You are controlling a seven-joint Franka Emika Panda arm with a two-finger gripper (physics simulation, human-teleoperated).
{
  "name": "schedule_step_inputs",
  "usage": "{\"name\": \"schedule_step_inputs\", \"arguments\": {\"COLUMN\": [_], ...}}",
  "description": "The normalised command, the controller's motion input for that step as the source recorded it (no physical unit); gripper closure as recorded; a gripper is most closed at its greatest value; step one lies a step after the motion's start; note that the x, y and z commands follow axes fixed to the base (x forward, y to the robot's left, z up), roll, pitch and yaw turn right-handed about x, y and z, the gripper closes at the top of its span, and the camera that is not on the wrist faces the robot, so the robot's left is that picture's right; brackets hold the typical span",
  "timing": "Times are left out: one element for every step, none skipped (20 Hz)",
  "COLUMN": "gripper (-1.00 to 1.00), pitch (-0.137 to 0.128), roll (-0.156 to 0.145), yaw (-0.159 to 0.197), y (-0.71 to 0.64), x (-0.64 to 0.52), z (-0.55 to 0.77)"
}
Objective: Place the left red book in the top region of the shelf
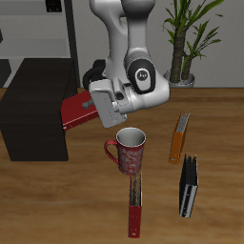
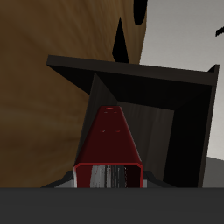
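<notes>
You are in the carrying step: the left red book [image 1: 76, 110] is off the table and held in the air with its far end entering the open compartment of the shelf [image 1: 33, 105], the low black unit at the table's edge, but it is not yet fully inside. From the exterior view the book sits tilted, its far end reaching into the shelf's open side and well below the top edge, so my reading is that you need to slide it further in, not lift it over the top, before letting go. In the wrist view the book [image 2: 109, 144] runs straight away from the camera into the shelf [image 2: 166, 87], whose black walls frame it closely; watch that the book does not strike the shelf's edge as you move in. The gripper [image 1: 98, 107] is clamped on the near end of the book, its fingers closed to the thickness of the covers, and it touches nothing else that I can see. Away from your path, nearer the table's front edge, stand a patterned red mug [image 1: 128, 151], the other slim red book [image 1: 134, 205] upright on its edge, an orange book [image 1: 178, 138] and a dark book [image 1: 189, 187]; none should interfere with the move.
</notes>
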Motion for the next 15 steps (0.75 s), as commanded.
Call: {"name": "schedule_step_inputs", "arguments": {"gripper": [1.00, 1.00, 1.00, 1.00, 1.00, 1.00, 1.00, 1.00, 1.00, 1.00, 1.00, 1.00, 1.00, 1.00, 1.00], "pitch": [-0.024, 0.000, 0.065, 0.055, 0.000, -0.079, 0.063, 0.005, 0.005, -0.021, 0.038, 0.028, 0.014, -0.004, 0.026], "roll": [-0.049, -0.086, -0.040, -0.042, 0.000, -0.129, -0.036, -0.016, -0.060, -0.022, -0.030, -0.001, -0.031, -0.039, 0.002], "yaw": [-0.020, -0.005, -0.024, -0.009, 0.000, -0.043, -0.013, -0.009, 0.004, -0.008, -0.020, -0.015, -0.002, -0.002, -0.009], "y": [-0.16, -0.25, -0.30, -0.26, 0.04, -0.42, -0.16, -0.21, -0.25, -0.16, -0.19, -0.05, -0.13, -0.20, -0.05], "x": [-0.07, -0.09, 0.04, -0.07, -0.04, -0.13, -0.05, 0.05, -0.02, 0.01, 0.00, 0.00, 0.03, 0.04, 0.04], "z": [0.01, 0.00, -0.05, -0.01, -0.01, 0.14, 0.00, 0.05, 0.03, 0.07, -0.01, -0.03, 0.00, 0.00, -0.01]}}
